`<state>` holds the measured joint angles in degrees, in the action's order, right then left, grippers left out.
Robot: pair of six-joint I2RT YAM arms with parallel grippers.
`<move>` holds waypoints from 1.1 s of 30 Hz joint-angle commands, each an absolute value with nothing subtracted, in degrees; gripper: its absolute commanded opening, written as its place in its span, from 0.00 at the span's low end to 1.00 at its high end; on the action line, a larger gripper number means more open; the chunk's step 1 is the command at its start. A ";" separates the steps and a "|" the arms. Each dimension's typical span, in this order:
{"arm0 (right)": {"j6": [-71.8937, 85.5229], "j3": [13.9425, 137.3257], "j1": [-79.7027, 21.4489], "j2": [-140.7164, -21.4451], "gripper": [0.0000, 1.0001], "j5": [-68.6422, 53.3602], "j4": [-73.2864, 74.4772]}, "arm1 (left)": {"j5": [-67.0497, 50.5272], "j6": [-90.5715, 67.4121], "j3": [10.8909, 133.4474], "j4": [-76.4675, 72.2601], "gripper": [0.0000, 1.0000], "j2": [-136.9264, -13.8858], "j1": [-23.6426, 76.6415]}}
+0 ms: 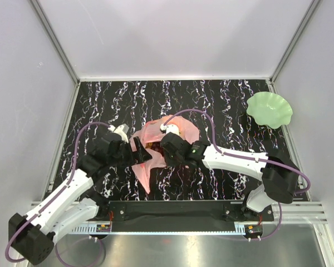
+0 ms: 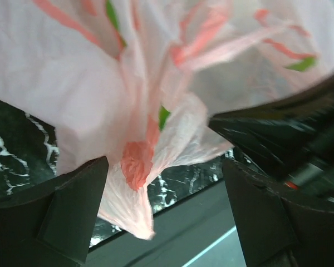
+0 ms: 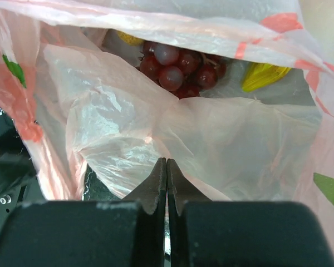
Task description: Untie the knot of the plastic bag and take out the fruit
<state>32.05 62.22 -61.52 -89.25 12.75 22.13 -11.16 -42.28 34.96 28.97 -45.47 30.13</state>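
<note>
Mid-frame, the left claw stands open around the plastic bag's hanging tail. The right claw pinches its film, below grapes and bananas.

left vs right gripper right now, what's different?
Jaws: left gripper wide open, right gripper shut. The left gripper has a twist of the plastic bag between its jaws; the right gripper points into the bag's open mouth toward the grapes. Both are at the bag.
</note>
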 commanded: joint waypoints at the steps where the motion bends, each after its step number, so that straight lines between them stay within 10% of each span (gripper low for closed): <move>1: 33.31 61.88 -61.88 -88.15 0.00 14.32 20.39 | -6.77 -41.31 34.98 24.53 0.86 -46.67 31.02; 10: 34.89 60.29 -61.70 -87.54 0.00 15.99 18.72 | -4.84 -52.82 36.57 13.27 0.50 -44.38 37.35; 18: 34.89 59.68 -61.79 -86.57 0.00 16.17 18.37 | -0.18 -50.72 34.80 14.77 0.60 -55.71 38.41; 26: 34.89 58.18 -61.79 -85.52 0.00 16.35 18.19 | 8.52 -48.87 38.32 11.96 0.98 -57.57 38.41; 33: 35.07 58.27 -61.79 -86.04 0.00 15.82 17.75 | 8.70 -46.23 43.41 12.13 0.99 -66.95 38.67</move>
<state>34.37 58.35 -61.52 -87.81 14.20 19.46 6.39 -48.49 40.03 15.27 -62.70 38.26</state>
